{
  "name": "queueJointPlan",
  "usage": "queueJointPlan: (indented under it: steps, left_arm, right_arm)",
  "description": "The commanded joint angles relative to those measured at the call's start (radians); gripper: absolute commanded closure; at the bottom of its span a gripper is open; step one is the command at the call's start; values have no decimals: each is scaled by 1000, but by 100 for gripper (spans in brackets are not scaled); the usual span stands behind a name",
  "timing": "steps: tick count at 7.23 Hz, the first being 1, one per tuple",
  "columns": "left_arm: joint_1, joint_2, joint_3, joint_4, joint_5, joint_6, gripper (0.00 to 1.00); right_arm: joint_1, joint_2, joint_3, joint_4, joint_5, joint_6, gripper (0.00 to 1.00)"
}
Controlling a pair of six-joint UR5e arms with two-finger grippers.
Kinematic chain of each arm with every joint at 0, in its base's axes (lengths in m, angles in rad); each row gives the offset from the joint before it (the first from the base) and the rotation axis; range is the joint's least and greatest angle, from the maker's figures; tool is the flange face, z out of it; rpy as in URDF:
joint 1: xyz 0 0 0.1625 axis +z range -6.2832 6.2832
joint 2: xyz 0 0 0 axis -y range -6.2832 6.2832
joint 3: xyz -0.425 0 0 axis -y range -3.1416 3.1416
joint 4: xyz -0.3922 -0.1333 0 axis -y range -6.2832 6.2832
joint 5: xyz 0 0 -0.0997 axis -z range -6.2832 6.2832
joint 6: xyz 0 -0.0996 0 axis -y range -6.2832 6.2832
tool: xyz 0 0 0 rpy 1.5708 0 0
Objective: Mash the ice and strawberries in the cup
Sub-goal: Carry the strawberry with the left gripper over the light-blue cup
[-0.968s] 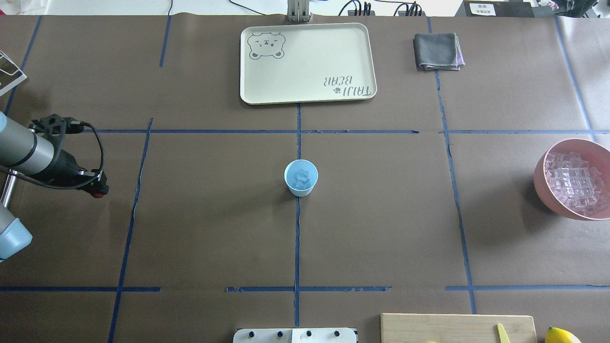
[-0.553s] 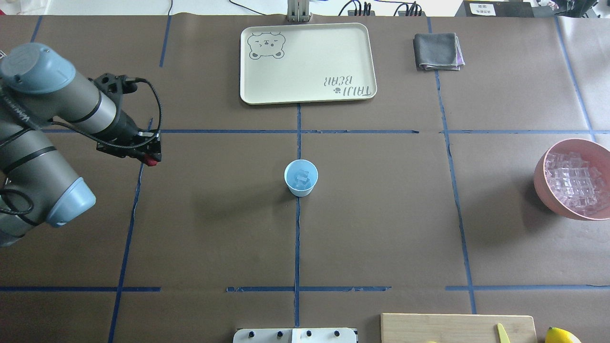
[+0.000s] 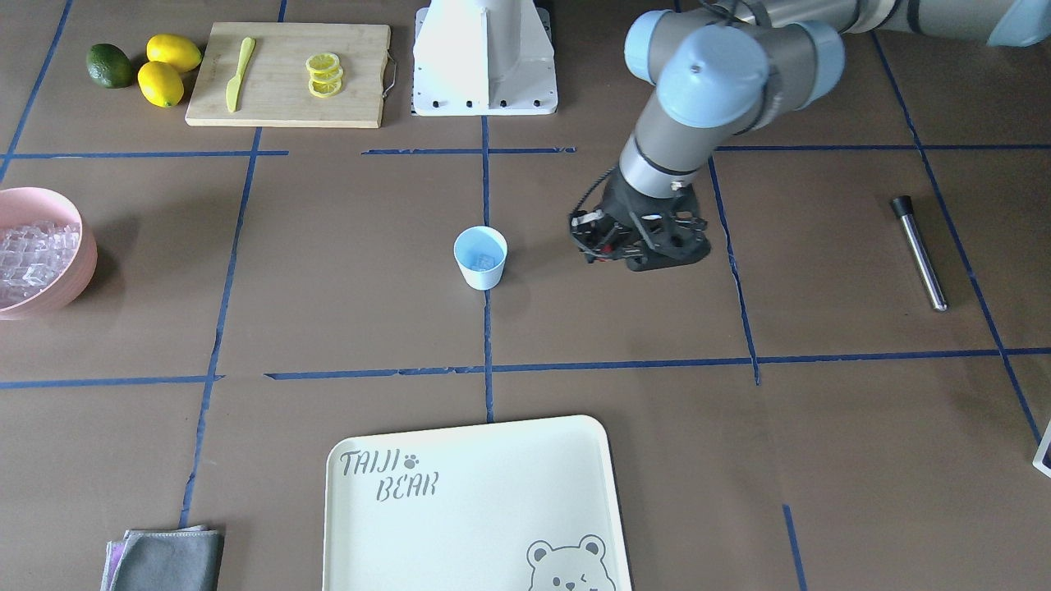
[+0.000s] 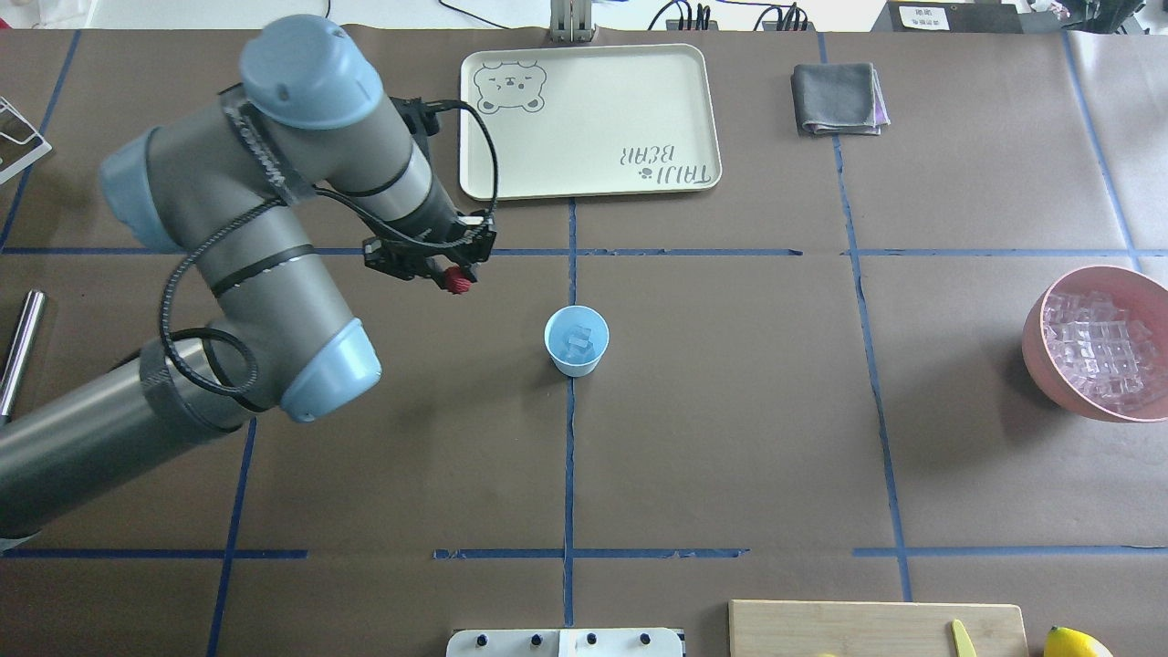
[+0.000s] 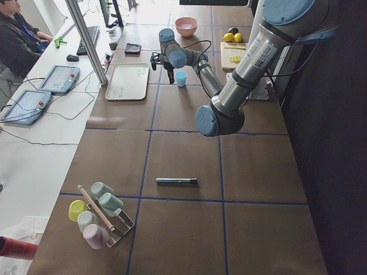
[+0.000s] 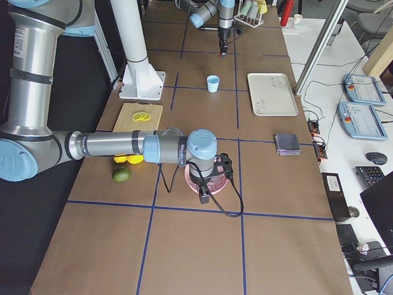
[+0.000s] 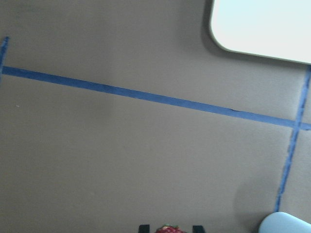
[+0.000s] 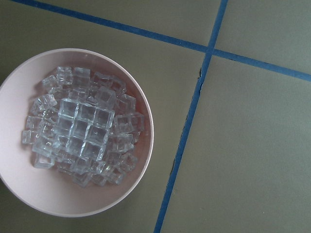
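The light-blue cup [image 4: 576, 340] [image 3: 480, 257] stands at the table's middle with a few clear ice [image 4: 582, 339] cubes inside. My left gripper [image 4: 456, 276] [image 3: 603, 246] hovers a short way to the cup's left and slightly beyond it, shut on a small red strawberry [image 4: 457, 281] [image 7: 167, 229]. In the left wrist view the cup's rim [image 7: 286, 224] shows at the bottom right corner. My right gripper [image 6: 204, 195] hangs over the pink bowl [image 8: 146, 160] heaped with ice [image 8: 82, 131]; I cannot tell whether it is open or shut.
A cream tray [image 4: 589, 119] lies beyond the cup and a grey cloth [image 4: 838, 98] to its right. A metal rod [image 3: 920, 252] lies at the far left of the table. A cutting board [image 3: 287, 74] with lemon slices, lemons and a lime sits near the robot's base.
My left arm has swung from the table's left edge toward the middle, carrying the strawberry to just left of the cup. The cup has not moved.
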Motion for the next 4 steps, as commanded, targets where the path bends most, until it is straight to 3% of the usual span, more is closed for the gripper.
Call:
queueJointPlan:
  steps: [1,3,4]
  left_arm:
    - [95,-152,127,1,76,-111,100]
    - [123,-177,151,-6,104,-137,100]
    - [123,-174,149,-6,104,-137,94]
  right_arm:
    - [1,0,0,0,0,-1,1]
    - [1,0,0,0,0,-1,1]
    - [1,0,0,0,0,-1,1]
